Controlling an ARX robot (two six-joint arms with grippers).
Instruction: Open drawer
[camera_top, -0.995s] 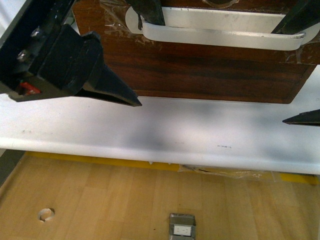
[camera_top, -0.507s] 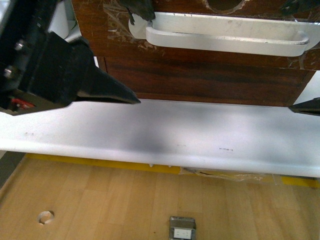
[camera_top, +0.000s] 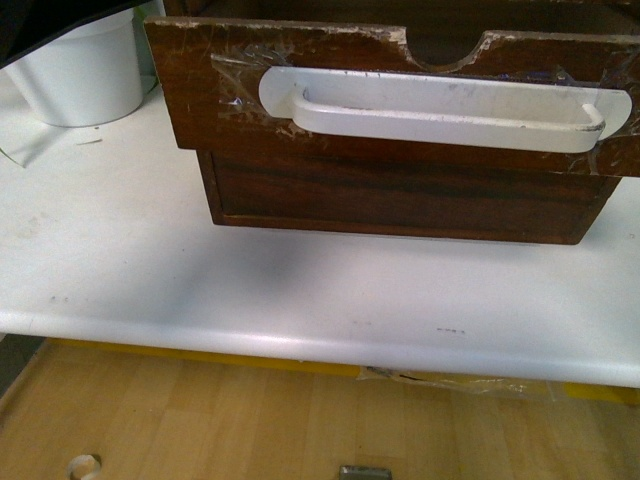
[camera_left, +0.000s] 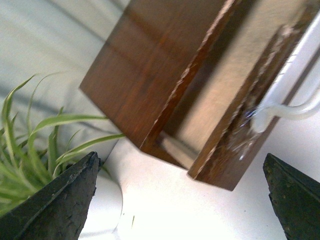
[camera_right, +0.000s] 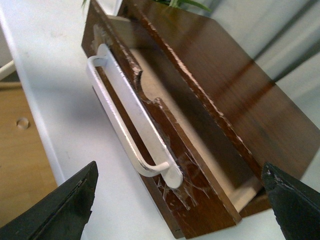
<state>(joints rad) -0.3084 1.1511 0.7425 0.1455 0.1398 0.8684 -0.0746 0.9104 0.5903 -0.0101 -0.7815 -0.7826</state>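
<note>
The drawer (camera_top: 215, 110) has a dark brown front with a half-round notch in its chipped top edge. A long white bar handle (camera_top: 440, 110) is taped across it. It stands pulled out from the dark wooden case (camera_top: 400, 205). In the right wrist view the drawer (camera_right: 200, 200) shows its pale inside (camera_right: 200, 145) behind the handle (camera_right: 125, 117). My right gripper (camera_right: 180, 205) hangs open above the drawer's end, touching nothing. My left gripper (camera_left: 180, 200) is open over the table by the drawer's other corner (camera_left: 225, 160). Only a part of my left gripper shows in the front view, at the top left.
The case stands on a white table (camera_top: 300, 290), whose front edge runs above a wooden floor (camera_top: 200, 420). A white pot (camera_top: 85, 70) stands to the left of the case. Its green leaves (camera_left: 30, 135) lie close to my left gripper.
Both grippers were in the front view by the handle and have since drawn back, the right one out of it and the left one almost. The drawer front now sits lower and fuller in that view.
</note>
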